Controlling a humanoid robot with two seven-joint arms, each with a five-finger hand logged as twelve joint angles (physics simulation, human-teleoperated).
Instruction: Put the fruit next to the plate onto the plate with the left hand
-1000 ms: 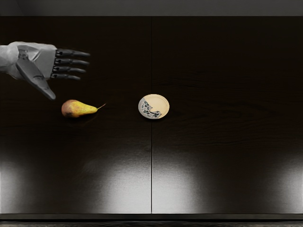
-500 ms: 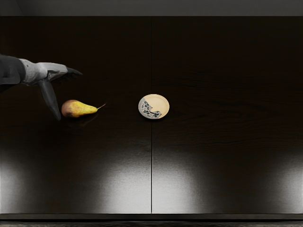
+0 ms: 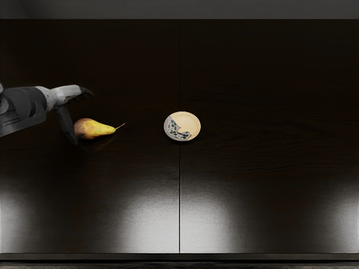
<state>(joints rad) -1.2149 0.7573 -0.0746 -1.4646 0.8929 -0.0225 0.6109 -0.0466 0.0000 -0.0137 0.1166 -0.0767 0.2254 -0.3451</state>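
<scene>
Head view, looking down at a slant on a dark, glossy desk [image 3: 252, 185]: the robot's left hand [image 3: 63, 100] reaches in from the picture's left edge, its grey forearm low over the surface. The hand is seen nearly edge-on, its dark fingers [image 3: 84, 91] held out together and pointing to the right behind the fruit, its thumb [image 3: 66, 124] spread well away from them and angled downward. The hand is open and grips nothing. A yellow pear [image 3: 92, 129] with a reddish blush lies on its side on the desk, its broad end toward the thumb and its thin stem pointing right. The thumb stands just beside that broad end; whether it touches the skin cannot be told. To the right of the pear, clear of it and with bare desk between them, sits a small cream plate [image 3: 189, 119] with a blue-grey pattern on its left half. A thin seam runs down the middle of the desk, passing by the plate, and pale patches of reflected light show along the near edge
</scene>
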